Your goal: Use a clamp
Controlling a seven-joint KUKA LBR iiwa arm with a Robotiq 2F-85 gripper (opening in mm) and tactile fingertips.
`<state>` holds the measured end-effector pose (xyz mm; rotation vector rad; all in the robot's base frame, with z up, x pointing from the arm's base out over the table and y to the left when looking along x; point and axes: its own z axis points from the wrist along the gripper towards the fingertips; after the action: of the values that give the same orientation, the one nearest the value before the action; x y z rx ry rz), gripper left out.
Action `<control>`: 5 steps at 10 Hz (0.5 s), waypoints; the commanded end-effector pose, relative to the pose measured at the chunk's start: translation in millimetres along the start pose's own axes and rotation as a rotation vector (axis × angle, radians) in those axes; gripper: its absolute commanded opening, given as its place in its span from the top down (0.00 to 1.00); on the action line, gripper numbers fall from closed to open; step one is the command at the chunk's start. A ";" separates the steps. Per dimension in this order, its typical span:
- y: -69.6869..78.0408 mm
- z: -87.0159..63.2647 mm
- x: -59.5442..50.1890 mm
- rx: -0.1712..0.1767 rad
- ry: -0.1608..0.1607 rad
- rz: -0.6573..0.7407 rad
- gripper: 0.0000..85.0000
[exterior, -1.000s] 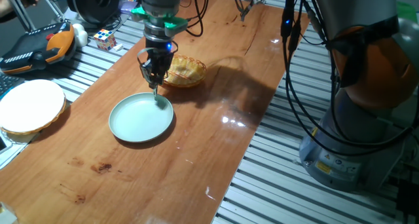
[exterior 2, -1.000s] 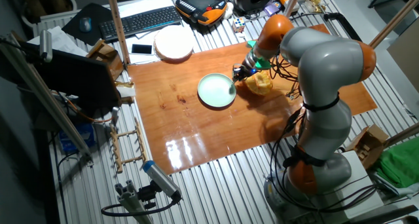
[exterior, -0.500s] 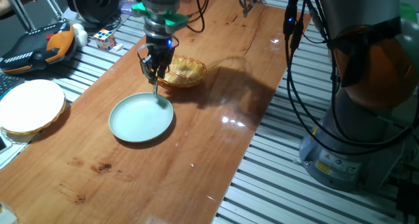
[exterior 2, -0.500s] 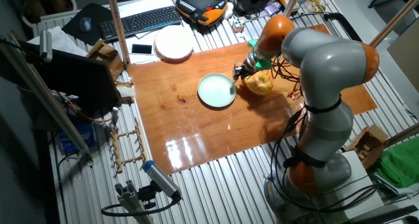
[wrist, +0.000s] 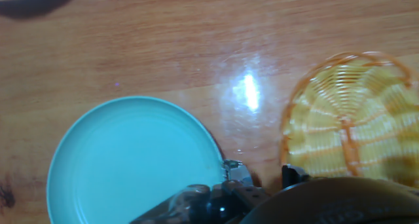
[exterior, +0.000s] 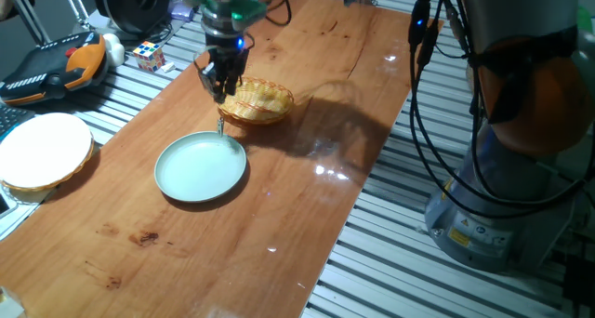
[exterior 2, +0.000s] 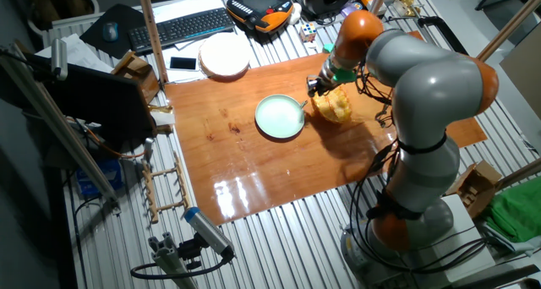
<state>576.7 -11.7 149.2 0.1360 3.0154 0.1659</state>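
My black gripper (exterior: 223,91) hangs above the table between the light-blue plate (exterior: 200,169) and the wicker basket (exterior: 260,101). It is partly open and holds nothing; the clamp (exterior: 220,125), a slim silvery piece, stands below the fingers at the plate's far rim. In the hand view the clamp (wrist: 231,169) shows at the plate's right edge (wrist: 131,158), with the basket (wrist: 347,126) to the right and the gripper (wrist: 255,185) at the bottom edge. In the other fixed view the gripper (exterior 2: 312,87) is over the gap between plate (exterior 2: 280,117) and basket (exterior 2: 334,107).
A round white disc (exterior: 42,149) lies off the board's left side. A Rubik's cube (exterior: 149,53) and an orange-black pendant (exterior: 56,62) sit at the back left. A keyboard (exterior 2: 182,25) lies beyond. The robot's base (exterior: 502,197) stands at the right.
The gripper has risen and drawn back a little toward the basket, and is open a little wider; the clamp has stayed behind at the plate's far rim.
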 end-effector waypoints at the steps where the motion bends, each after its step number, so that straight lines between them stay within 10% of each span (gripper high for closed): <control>1: -2.5 -6.6 -0.8 0.011 0.004 -0.006 0.67; 5: -9.6 -28.5 3.8 0.033 0.007 -0.027 0.96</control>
<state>568.5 -23.7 176.5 0.0980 3.0281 0.1145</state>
